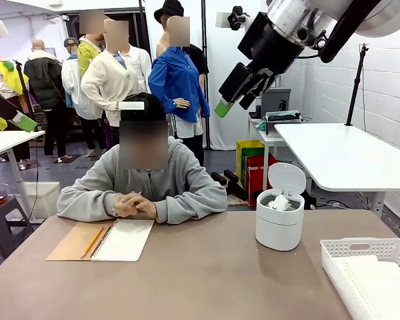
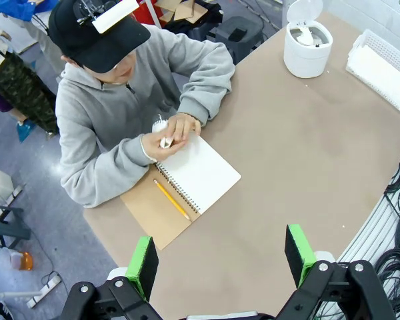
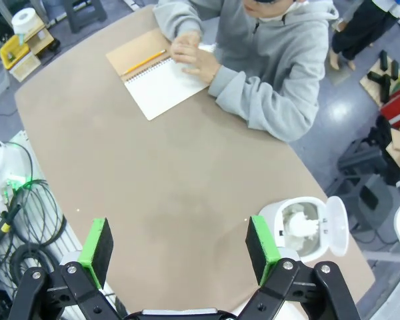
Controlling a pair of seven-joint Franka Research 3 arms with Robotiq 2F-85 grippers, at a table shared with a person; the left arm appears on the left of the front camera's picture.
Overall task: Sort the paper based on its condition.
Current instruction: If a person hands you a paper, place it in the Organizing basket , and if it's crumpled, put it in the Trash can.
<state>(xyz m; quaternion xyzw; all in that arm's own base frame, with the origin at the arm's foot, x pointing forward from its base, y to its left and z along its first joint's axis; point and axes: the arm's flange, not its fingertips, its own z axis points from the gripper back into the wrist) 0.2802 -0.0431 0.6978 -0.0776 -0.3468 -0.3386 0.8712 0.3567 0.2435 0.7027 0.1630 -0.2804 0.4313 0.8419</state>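
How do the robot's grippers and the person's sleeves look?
The left gripper and the right gripper are black, each with two bright green rectangular pads on the fingers. The right arm has a white, rounded shell. The person's sleeves are grey, from a hooded sweatshirt.

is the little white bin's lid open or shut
Open. The bin's lid stands tipped back, and crumpled paper shows inside.

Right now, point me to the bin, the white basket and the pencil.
bin (image 1: 279,230): front view, on its round side wall.
white basket (image 1: 360,248): front view, on its far rim.
pencil (image 2: 172,200): left wrist view, mid-shaft, lying across the open notebook.
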